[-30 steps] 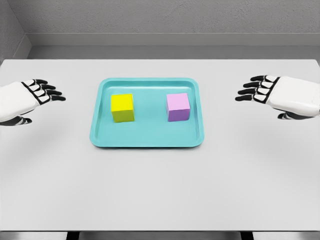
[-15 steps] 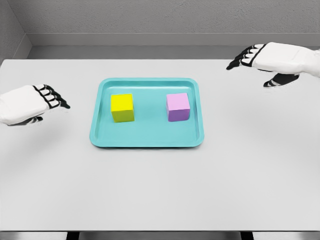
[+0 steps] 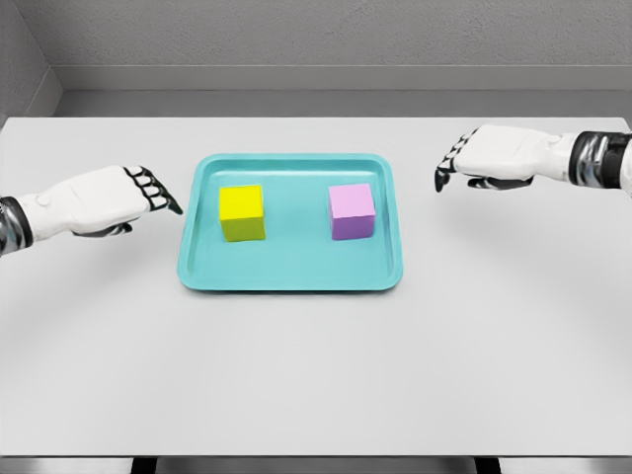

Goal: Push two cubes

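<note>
- Left hand [image 3: 109,198] hovered over the table [image 3: 316,375], fingers [image 3: 156,192] extended and pointing right, holding nothing.
- Tray [image 3: 290,275] lay just right of those fingertips, apart from them.
- Yellow cube [image 3: 242,212] sat in the tray's left half, a little right of the left hand, untouched.
- Purple cube [image 3: 353,211] sat in the tray's right half, apart from the yellow one, left of and a bit nearer than the right hand.
- Right hand [image 3: 494,158] hung beyond the tray's right edge, fingers drooping down and leftward, loosely open, grasping nothing.
</note>
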### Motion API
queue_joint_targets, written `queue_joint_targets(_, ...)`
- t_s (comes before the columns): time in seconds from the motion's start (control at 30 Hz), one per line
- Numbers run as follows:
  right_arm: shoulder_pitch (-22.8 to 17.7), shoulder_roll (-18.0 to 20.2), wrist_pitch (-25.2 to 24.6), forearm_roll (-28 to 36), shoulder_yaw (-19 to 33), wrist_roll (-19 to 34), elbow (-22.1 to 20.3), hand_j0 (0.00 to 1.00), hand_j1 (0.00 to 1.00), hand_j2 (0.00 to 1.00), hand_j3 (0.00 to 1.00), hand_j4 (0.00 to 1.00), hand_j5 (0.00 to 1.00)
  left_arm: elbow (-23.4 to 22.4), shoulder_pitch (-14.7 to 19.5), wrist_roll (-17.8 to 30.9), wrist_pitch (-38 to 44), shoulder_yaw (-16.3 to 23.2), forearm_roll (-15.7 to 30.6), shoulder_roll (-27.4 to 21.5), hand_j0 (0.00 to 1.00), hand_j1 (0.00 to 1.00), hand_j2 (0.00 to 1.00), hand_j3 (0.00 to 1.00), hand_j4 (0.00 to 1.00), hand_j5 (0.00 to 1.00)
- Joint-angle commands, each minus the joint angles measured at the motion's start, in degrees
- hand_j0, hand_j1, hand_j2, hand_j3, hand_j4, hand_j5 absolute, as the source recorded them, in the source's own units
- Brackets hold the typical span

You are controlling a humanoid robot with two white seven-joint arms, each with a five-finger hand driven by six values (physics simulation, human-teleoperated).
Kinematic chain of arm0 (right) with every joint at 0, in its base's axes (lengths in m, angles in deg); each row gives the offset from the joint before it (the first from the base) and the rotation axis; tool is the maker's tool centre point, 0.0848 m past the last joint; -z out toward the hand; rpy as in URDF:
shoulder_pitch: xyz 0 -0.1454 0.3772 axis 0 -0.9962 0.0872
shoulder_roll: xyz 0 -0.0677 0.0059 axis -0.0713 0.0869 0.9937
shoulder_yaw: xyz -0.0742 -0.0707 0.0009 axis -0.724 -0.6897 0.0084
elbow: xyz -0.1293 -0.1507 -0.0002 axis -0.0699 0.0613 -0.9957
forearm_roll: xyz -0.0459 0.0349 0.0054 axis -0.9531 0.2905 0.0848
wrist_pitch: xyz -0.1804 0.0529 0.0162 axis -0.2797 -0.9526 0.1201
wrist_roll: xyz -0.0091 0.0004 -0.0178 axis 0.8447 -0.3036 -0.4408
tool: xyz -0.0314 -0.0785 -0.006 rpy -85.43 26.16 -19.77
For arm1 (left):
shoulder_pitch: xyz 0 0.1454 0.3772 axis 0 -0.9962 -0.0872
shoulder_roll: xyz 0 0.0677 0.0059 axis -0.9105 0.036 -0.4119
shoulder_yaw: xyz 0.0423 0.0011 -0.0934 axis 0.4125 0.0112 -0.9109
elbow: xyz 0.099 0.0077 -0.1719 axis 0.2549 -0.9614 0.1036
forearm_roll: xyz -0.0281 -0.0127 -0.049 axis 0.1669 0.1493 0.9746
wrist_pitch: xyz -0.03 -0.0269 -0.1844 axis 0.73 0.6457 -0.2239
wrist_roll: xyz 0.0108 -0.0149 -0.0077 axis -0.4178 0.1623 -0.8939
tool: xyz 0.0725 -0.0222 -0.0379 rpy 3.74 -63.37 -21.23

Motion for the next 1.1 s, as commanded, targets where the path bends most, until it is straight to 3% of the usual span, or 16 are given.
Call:
queue_joint_targets(0.0, 0.0, -1.7, -0.2, -1.2, 0.0, 0.0, -0.2, 0.55, 0.55, 0.55, 0.55, 0.55, 0.55, -0.6, 0.2, 0.2, 0.1, 1.6, 0.2, 0.3, 0.78, 0.78, 0.78, 0.78, 0.78, 0.78)
queue_joint_targets(0.23, -1.1, -4.1, -0.2, -1.6, 0.1, 0.0, 0.1, 0.55, 0.55, 0.55, 0.55, 0.55, 0.55, -0.5, 2.4, 3.0, 0.1, 2.9, 0.2, 1.2, 0.79, 0.79, 0.79, 0.79, 0.79, 0.79)
queue_joint_targets(0.5, -1.1, -9.3, -0.2, -3.7, 0.0, 0.0, 5.0, 0.55, 0.55, 0.55, 0.55, 0.55, 0.55, -1.5, 3.2, 4.4, 0.1, 2.9, 0.2, 2.8, 0.79, 0.79, 0.79, 0.79, 0.79, 0.79)
queue_joint_targets(0.73, -1.1, -11.4, -0.2, -4.6, 0.0, 0.0, 7.8, 0.55, 0.55, 0.55, 0.55, 0.55, 0.55, -3.1, 4.0, 5.2, 0.1, 2.9, 0.2, 3.9, 0.79, 0.79, 0.79, 0.79, 0.79, 0.79)
queue_joint_targets(1.07, -0.7, -13.0, -0.2, -5.3, 0.1, 0.0, 8.3, 0.55, 0.55, 0.55, 0.55, 0.55, 0.55, -4.3, 4.7, 6.1, 0.1, 3.0, 0.1, 6.4, 0.8, 0.8, 0.8, 0.8, 0.8, 0.8)
